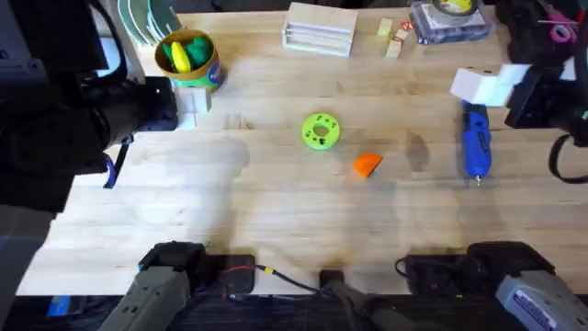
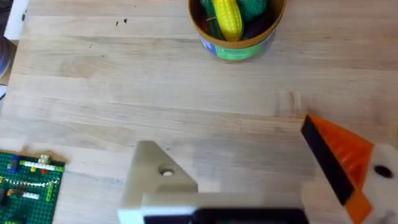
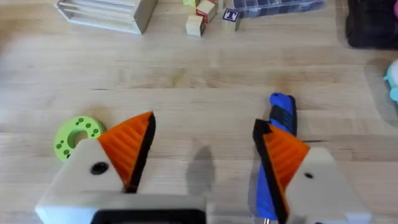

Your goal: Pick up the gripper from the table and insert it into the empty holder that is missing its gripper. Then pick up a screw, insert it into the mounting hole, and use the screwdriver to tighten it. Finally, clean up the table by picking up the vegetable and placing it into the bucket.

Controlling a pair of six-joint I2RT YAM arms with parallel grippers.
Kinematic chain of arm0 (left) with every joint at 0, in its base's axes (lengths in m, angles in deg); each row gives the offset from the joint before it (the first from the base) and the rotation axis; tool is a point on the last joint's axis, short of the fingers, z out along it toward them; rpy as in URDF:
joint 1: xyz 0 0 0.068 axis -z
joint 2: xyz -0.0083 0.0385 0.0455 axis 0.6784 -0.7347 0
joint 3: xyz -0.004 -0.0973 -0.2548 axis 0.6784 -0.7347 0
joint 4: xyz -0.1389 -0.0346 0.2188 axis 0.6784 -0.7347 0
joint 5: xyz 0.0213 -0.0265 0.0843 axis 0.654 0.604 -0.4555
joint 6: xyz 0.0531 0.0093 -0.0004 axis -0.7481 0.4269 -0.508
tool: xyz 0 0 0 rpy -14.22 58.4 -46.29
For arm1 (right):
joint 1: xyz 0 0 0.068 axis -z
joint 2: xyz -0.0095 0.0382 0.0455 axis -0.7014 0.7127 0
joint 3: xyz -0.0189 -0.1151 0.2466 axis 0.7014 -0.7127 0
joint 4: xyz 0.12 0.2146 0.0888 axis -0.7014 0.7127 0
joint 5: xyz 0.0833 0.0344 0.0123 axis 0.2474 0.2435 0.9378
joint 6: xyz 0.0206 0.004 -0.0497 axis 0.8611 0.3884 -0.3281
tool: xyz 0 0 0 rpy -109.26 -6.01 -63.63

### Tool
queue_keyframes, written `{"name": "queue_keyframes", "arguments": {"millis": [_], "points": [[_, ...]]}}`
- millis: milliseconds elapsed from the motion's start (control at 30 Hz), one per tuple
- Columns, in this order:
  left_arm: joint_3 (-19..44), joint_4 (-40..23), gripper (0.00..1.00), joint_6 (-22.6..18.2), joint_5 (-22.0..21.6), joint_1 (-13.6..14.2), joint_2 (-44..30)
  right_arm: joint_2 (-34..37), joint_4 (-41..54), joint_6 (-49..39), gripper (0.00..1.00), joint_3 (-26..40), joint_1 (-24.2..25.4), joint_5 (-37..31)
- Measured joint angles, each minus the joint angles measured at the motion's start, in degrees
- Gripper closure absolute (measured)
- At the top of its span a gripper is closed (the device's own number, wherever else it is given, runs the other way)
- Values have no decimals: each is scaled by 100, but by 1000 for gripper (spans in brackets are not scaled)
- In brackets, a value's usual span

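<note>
Near the middle of the wooden counter [image 1: 276, 211], find the small orange ribbed plastic wedge [image 1: 367, 164], lying loose just beside the lime-green round disc [image 1: 320, 131] and well apart from the bright blue pen-shaped screwdriver [image 1: 475, 140]. Note the right end effector [image 3: 204, 121]: spread open, gripping nothing, hovering over the screwdriver rather than the wedge. Note the left end effector [image 2: 227, 137] too: also spread and empty, with one orange pad fitted and one bare white angular plastic holder [image 2: 155, 180] showing its mounting hole. Judge the pickup not yet begun. Swing the right end effector across to the wedge, come down with the jaws wide, close on the smooth flanks rather than the sloping ribbed face, and avoid nudging the disc. Lift squarely, then align the wedge with the bare holder before pressing in.
</note>
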Motion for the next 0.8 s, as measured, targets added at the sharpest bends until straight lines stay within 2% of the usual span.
{"name": "queue_keyframes", "arguments": {"millis": [267, 367, 567, 800], "points": [[0, -95, 7, -7, 18, 0, 4, 0, 0, 0, 10, 0, 0, 0], [0, -255, 8, -164, 512, 0, 112, 0, 1, 0, 10, 0, 0, 0], [2, -912, 8, -217, 1236, 0, 201, 0, 7, 0, 10, 0, 0, 0], [2, -1111, 7, -261, 1501, 0, 203, 0, 7, 0, 10, 0, 0, 0]]}}
